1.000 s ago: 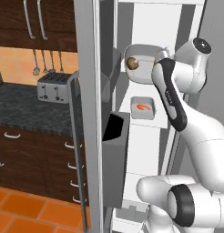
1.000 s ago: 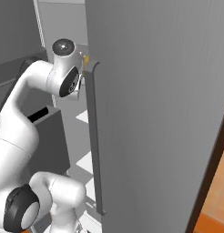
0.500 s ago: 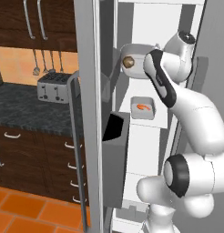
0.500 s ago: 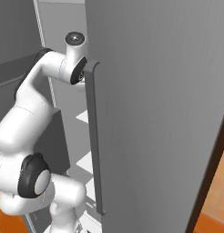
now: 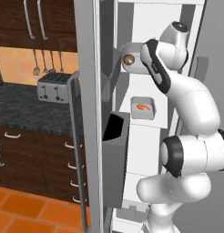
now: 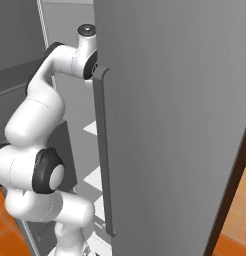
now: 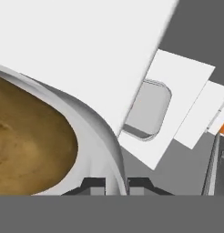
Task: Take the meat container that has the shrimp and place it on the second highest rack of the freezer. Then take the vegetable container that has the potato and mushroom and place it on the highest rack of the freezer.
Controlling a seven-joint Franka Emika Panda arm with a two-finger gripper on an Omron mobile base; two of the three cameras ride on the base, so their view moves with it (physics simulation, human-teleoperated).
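While the fingers (image 7: 116, 184) pinch the rim of the vegetable container (image 5: 134, 59), the potato (image 7: 27, 136) sits inside it close by. Beyond, at the freezer's (image 5: 93, 113) highest rack (image 7: 86, 54), that container sits with the mushroom (image 5: 128, 59) showing. One shelf lower, the meat container (image 5: 143, 108) holds the shrimp (image 5: 142, 107).
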